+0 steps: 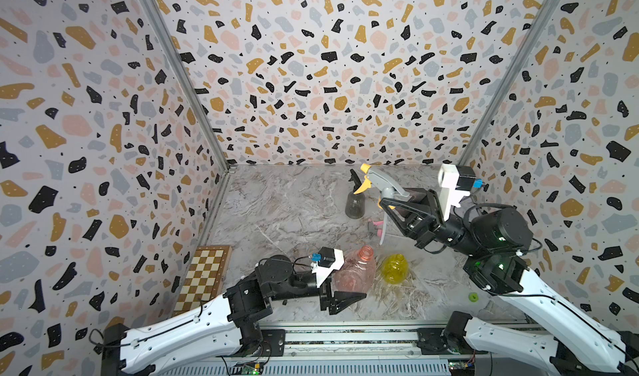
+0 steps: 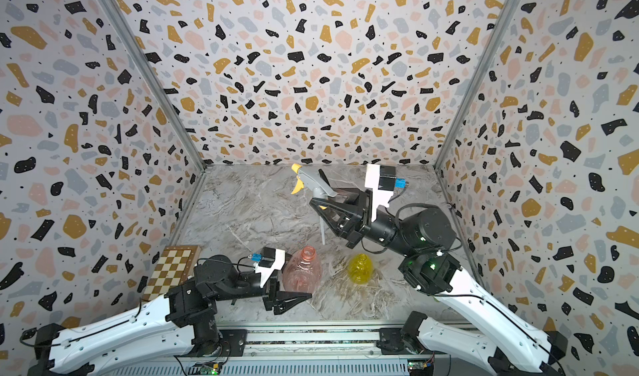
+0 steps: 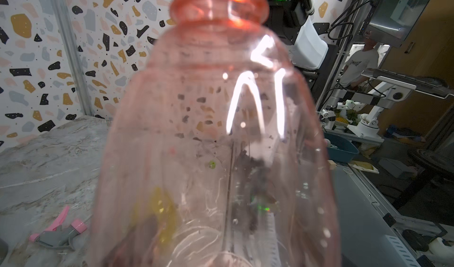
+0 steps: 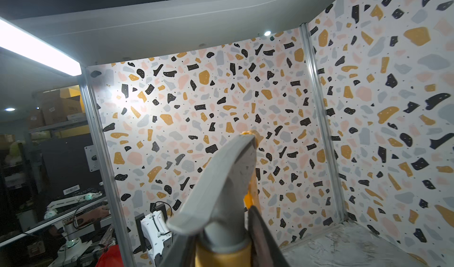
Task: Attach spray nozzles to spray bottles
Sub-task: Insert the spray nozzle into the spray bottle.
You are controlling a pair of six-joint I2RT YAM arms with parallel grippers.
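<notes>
My left gripper [image 1: 352, 289] is shut on the base of the rounded pink bottle [image 1: 358, 270], which stands near the front with its neck open; this bottle [image 3: 221, 130] fills the left wrist view. My right gripper [image 1: 389, 201] is raised over the table's back right. It is shut on the collar of the grey-and-orange nozzle [image 1: 382, 184], whose dip tube hangs down. The right wrist view shows that nozzle [image 4: 226, 179] between dark fingers [image 4: 260, 233]. The yellow bottle [image 1: 395, 269] stands open-necked beside the pink one. The smoky dark bottle [image 1: 355, 206] carries the black nozzle [image 1: 354, 179]. The grey-and-pink nozzle [image 1: 375, 227] lies on the table.
A folded chessboard [image 1: 204, 277] lies along the left wall at the front. A small green object [image 1: 473, 297] sits by the right arm near the front edge. Patterned walls close the marble table [image 1: 283, 211] on three sides.
</notes>
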